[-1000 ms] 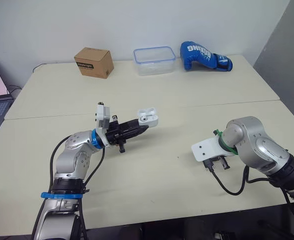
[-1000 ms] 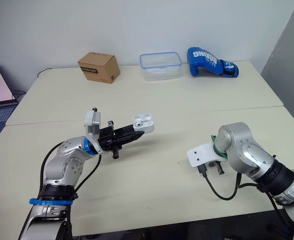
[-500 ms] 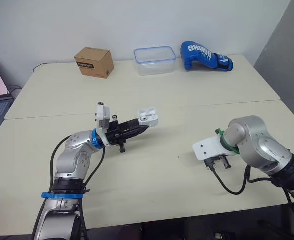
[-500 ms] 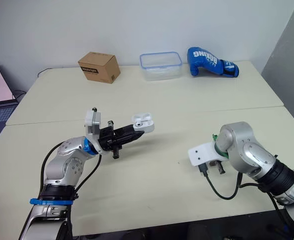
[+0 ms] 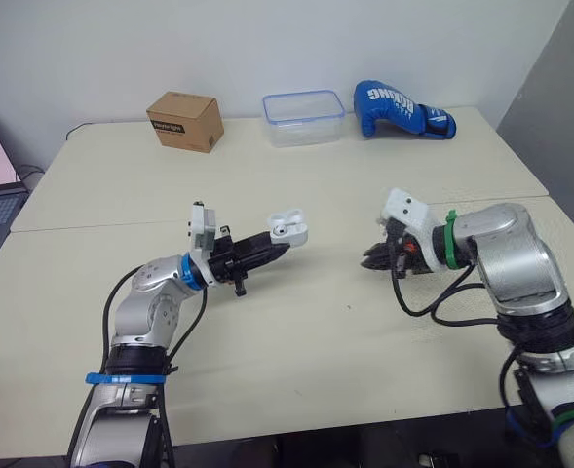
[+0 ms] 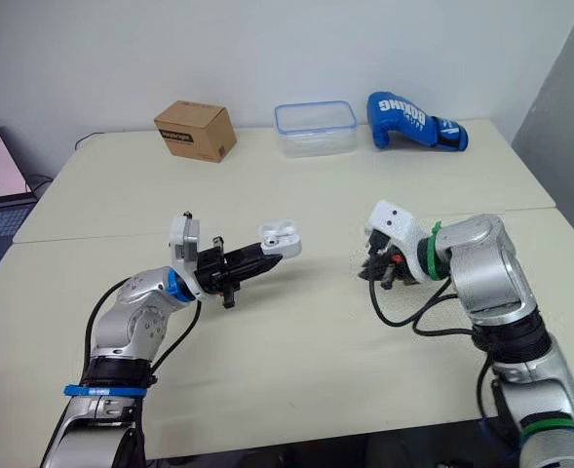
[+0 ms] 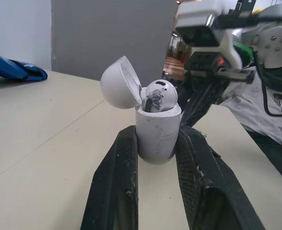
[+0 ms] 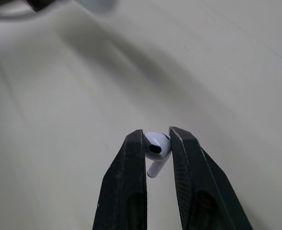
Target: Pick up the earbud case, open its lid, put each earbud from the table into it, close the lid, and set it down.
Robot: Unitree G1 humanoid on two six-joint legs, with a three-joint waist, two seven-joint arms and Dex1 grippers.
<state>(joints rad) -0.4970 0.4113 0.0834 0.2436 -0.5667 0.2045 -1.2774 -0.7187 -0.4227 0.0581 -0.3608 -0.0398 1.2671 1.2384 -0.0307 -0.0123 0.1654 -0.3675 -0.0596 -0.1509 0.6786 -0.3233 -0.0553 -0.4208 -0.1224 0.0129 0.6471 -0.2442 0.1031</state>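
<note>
While both hang over the counter, the left jaws clamp the open case, one bud seated, and the right jaws pinch the second earbud by its head; a skewed stem could miss the socket and drop

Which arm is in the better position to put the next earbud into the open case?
The right. The right jaws are shut on an earbud and point toward the case. The left jaws are busy gripping that open case, which already holds another earbud.
</note>
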